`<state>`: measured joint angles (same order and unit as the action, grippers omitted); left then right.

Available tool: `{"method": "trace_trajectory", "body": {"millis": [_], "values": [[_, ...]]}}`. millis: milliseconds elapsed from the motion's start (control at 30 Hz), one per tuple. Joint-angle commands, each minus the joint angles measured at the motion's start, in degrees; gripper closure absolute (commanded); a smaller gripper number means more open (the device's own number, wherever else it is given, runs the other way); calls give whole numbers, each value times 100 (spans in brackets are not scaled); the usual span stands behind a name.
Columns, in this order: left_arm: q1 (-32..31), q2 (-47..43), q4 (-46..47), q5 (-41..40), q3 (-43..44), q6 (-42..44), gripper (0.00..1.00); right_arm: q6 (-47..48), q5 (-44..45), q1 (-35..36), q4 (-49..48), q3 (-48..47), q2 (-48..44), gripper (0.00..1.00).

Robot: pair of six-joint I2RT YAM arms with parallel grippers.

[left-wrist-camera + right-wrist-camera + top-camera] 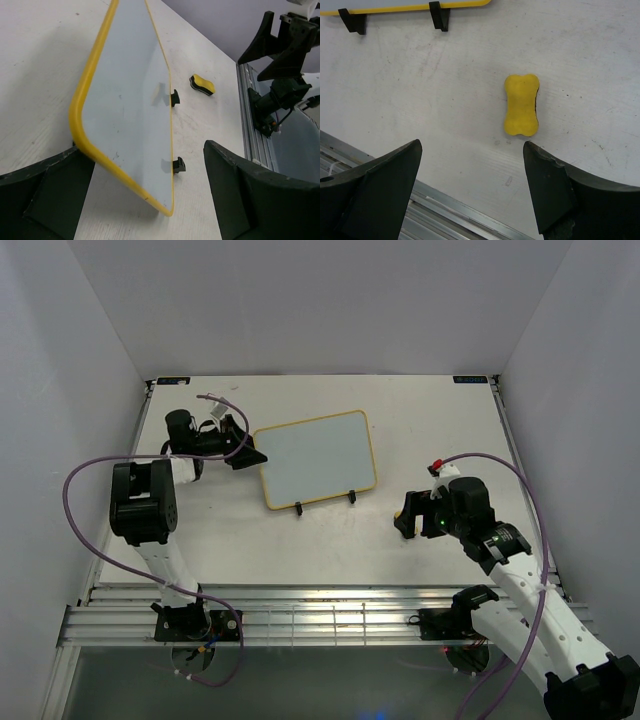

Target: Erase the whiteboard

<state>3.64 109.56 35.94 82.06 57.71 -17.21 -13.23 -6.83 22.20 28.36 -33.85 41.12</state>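
- The whiteboard (318,458) stands tilted mid-bench (420,430) on two black stand feet (439,15), and its face looks wiped clean.
- The left hand (248,443) is at the board's left edge, released, with the fingers spread wide around the yellow-rimmed corner.
- The right hand (472,190) hovers released above a yellow eraser (521,105), which lies flat on the bench near the feet.

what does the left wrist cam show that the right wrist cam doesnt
Only left wrist: the broad blank face of the small yellow-rimmed white board, tilted, in front of the open left gripper, and the right arm beyond. Only right wrist: a top-down look at the small yellow bone-shaped eraser block. Both: the eraser, the board's yellow edge and the two black stand feet.
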Motion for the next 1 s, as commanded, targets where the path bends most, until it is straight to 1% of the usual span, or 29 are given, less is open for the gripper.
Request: {"method": "trace_trajectory", "body": {"millis": [0, 100, 233, 300, 333, 367, 400, 433, 467, 500, 567, 600, 633, 700, 767, 800, 933, 967], "values": [[137, -637, -271, -216, -111, 350, 2, 23, 58, 30, -208, 10, 141, 12], [190, -900, -351, -401, -207, 236, 2, -83, 383, 30, -112, -43, 491, 12], [225, -1366, -553, -1041, -471, 236, 2, -179, 577, 30, -278, 1, 1011, 13], [295, -1586, -1008, -1419, -463, 192, 2, -180, 874, 30, -383, 10, 1301, 13], [321, -1682, -1271, -1743, -428, 140, 2, -179, 981, 30, -392, -25, 1389, 13], [356, -1805, -1552, -2529, -393, -26, 2, -153, 1165, 30, -419, -60, 1598, 13], [374, -2102, -2173, -3016, -358, -150, 2, -144, 1219, 30, -454, -87, 1705, 13], [383, -2297, -2501, -3525, -366, -290, 2, -118, 1271, 30, -463, -174, 1819, 13], [383, -2473, -2809, -4366, -366, -492, 2, -66, 1289, 30, -489, -210, 1951, 14], [374, -2848, -3334, -4600, -383, -494, 2, -39, 1289, 22, -550, -245, 2239, 14], [383, -3281, -3654, -5223, -664, -520, 2, 14, 1150, 30, -630, -307, 2626, 17], [374, -3500, -3978, -5862, -769, -494, 2, 101, 1071, 30, -778, -298, 2751, 18], [374, -3912, -4016, -6094, -1031, -459, 2, 137, 1044, 30, -849, -289, 2856, 20], [383, -4222, -4086, -6499, -1183, -485, 2, 154, 1096, 30, -946, -272, 3119, 21], [374, -4469, -4418, -6510, -1087, -450, 2, 225, 1061, 39, -1130, -307, 3287, 22], [374, -4574, -4447, -6362, -1095, -467, 2, 251, 1087, 48, -1148, -342, 3332, 23], [374, -5241, -4596, -6053, -1516, -537, 2, 295, 1167, 66, -1148, -439, 3402, 25], [374, -5339, -4709, -5966, -1752, -538, 2, 304, 1166, 92, -1175, -439, 3428, 26]]}}
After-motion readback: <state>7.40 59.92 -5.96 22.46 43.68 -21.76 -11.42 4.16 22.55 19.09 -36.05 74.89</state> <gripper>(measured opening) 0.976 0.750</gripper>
